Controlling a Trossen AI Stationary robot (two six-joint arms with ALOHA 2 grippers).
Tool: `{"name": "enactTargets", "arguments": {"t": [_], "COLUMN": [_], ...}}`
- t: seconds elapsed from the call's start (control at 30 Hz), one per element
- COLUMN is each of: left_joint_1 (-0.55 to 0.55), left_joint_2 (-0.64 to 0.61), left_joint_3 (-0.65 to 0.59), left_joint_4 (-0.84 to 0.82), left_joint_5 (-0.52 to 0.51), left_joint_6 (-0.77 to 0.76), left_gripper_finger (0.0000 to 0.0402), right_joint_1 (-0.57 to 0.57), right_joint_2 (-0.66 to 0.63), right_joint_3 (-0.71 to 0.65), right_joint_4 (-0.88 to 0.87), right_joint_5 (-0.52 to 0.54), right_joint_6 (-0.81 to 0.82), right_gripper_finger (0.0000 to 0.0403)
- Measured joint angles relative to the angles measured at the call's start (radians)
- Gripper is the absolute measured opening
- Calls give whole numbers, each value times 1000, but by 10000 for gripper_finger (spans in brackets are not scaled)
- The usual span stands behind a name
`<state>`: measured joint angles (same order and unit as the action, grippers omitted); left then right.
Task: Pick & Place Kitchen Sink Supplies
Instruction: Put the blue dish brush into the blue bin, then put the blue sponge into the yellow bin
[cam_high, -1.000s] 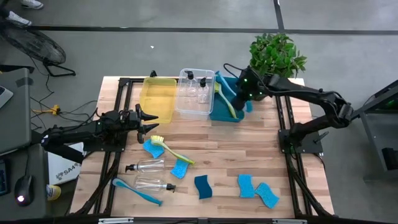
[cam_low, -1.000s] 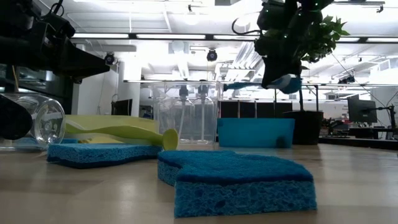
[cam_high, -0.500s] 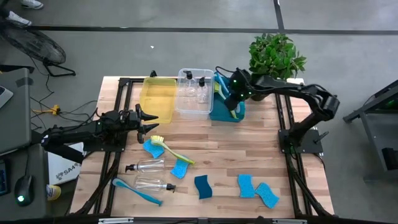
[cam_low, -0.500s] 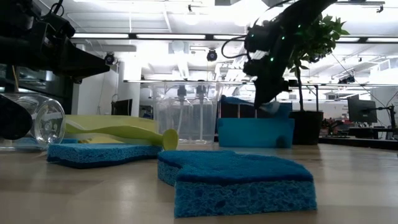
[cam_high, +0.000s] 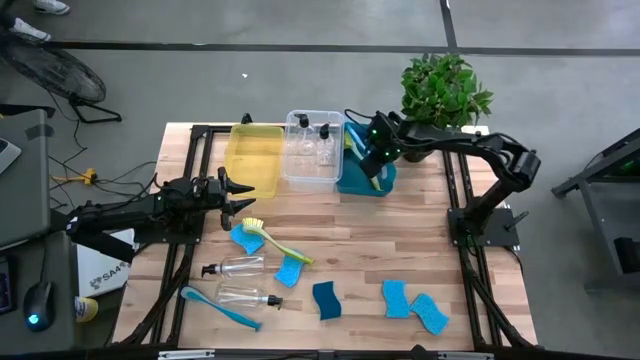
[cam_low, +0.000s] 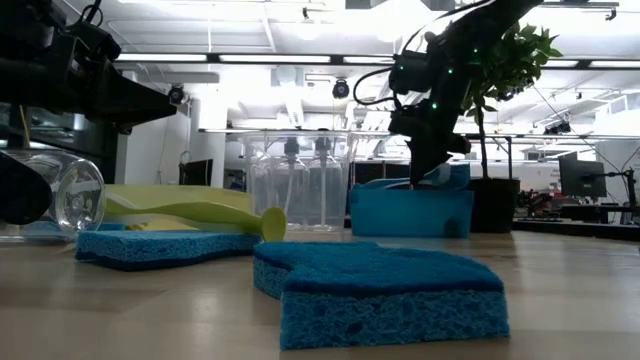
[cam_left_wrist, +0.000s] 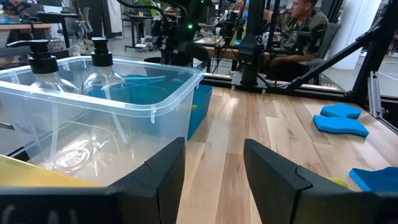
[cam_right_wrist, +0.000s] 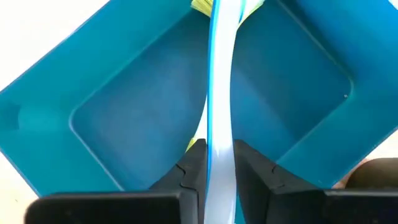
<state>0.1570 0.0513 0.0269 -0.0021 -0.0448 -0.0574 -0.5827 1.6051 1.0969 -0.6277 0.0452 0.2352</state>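
The right gripper (cam_high: 371, 160) hangs over the teal bin (cam_high: 352, 184) at the far side of the table, its fingers clenched on the handle of a blue dish brush (cam_right_wrist: 220, 93) that reaches down into the bin. The left gripper (cam_high: 243, 193) waits at the left, near the yellow bin (cam_high: 255, 160), fingers released and holding nothing.

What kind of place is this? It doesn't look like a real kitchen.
Probably a robotics lab or workshop, not a kitchen. A wooden table sits on a bare concrete floor, the room behind it has office-style ceiling lights and desks with monitors, and a person sits nearby.
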Motion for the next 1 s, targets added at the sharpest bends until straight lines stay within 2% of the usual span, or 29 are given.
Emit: {"name": "enactTargets", "arguments": {"t": [0.37,0.7,0.87,1.0], "left_joint_1": [0,0,0,0], "left_joint_2": [0,0,0,0], "left_joint_3": [0,0,0,0], "left_joint_4": [0,0,0,0], "left_joint_5": [0,0,0,0], "left_joint_6": [0,0,0,0], "left_gripper_finger": [160,160,160,160], "right_joint_1": [0,0,1,2], "right_joint_2": [-1,-24,-80,-138], "right_joint_3": [0,0,0,0], "right_joint_4": [3,-48,-78,-98], "right_joint_5": [-4,-7,15,-19], "right_joint_6": [0,-37,-68,-69], "right_gripper_finger": [110,114,114,115]}}
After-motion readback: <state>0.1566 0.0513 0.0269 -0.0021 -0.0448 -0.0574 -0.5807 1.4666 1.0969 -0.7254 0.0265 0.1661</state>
